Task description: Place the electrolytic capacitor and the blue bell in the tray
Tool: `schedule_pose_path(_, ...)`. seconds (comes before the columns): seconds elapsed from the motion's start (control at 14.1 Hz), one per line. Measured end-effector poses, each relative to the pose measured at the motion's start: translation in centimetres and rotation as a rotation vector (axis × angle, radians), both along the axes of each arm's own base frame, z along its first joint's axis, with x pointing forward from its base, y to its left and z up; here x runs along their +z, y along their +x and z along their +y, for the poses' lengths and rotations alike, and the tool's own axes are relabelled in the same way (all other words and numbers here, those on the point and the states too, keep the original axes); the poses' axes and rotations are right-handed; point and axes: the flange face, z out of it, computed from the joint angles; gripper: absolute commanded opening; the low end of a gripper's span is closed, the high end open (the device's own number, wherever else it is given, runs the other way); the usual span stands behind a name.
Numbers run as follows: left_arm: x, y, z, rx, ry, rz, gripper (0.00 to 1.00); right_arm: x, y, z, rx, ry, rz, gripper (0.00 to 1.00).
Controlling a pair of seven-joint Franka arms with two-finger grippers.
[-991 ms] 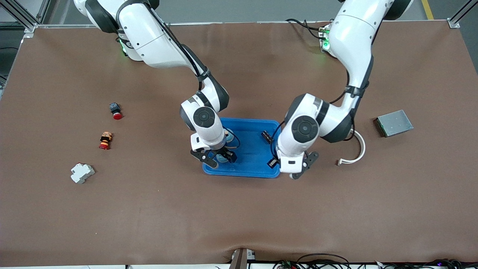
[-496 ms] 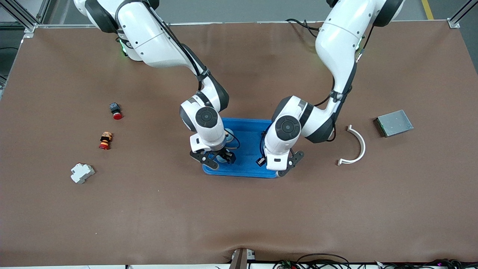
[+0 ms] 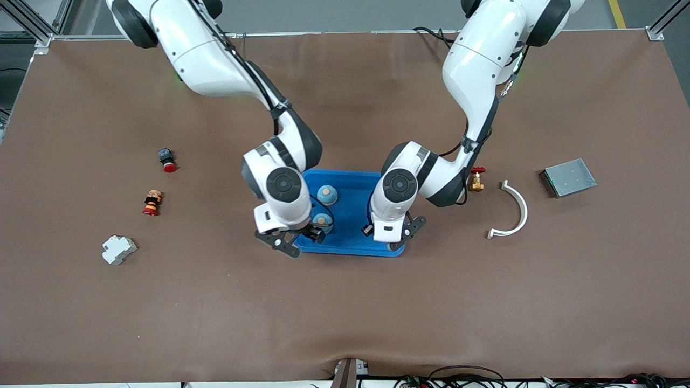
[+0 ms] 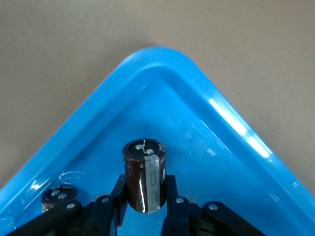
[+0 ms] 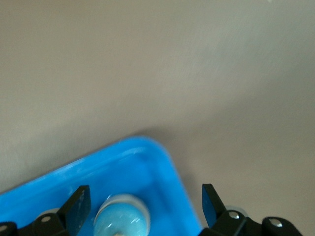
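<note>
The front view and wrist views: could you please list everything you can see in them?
Tray: one, bright blue, mid-table.
Bells: two, light blue, in the tray.
Capacitors: two, dark brown, one held upright over a tray corner, the other in the tray.
Push buttons: two, red-capped, toward the right arm's end.
Block: one, white, nearer the camera than the buttons.
Valve: one, brass with red handle, beside the tray.
Curved piece: one, white, beside the valve.
Metal box: one, grey, toward the left arm's end.
Left hand: one, black, shut on a capacitor.
Right hand: one, black, open over the nearer bell.
</note>
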Motion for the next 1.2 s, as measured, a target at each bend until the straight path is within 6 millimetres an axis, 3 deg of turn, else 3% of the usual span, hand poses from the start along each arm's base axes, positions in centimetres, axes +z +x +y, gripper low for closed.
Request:
schedule_pose_path(0.14, -0.6, -0.2, -0.1, -0.003, 0.005, 0.007, 0.09, 3.2, 1.8, -2.7, 0.041, 0.009, -0.018, 1.0)
schedule_pose_path(0.28, -1.3, -0.2, 0.1, -0.001, 0.012, 0.013, 0.24, 5.8, 2.6, -4.9, 0.057, 0.008, -0.02, 1.0)
schedule_pose_path(0.35, -1.5, -0.2, 0.2, 0.0, 0.014, 0.014, 0.54, 6.6, 2.7, -5.6, 0.058, 0.002, -0.01, 1.0)
schedule_pose_path(0.42, -1.6, -0.2, 0.2, 0.001, 0.016, 0.015, 0.92, 7.3, 2.7, -6.1, 0.056, -0.004, -0.004, 1.0)
schedule_pose_path(0.5, -1.6, -0.2, 0.2, 0.001, 0.016, 0.015, 1.0, 7.7, 2.7, -6.6, 0.053, -0.015, -0.002, 1.0)
schedule_pose_path(0.71, -1.3, 0.0, 0.2, 0.001, 0.013, 0.009, 1.0, 8.1, 3.4, -8.7, 0.101, -0.048, 0.0, 1.0)
schedule_pose_path(0.85, -0.7, 0.3, 0.2, -0.001, 0.017, 0.001, 1.0, 9.2, 4.1, -11.7, 0.166, -0.058, 0.011, 1.0)
schedule_pose_path(1.2, 4.0, 2.0, 2.0, -0.003, 0.05, -0.024, 1.0, 16.6, 5.3, -23.8, 0.323, -0.068, 0.057, 1.0)
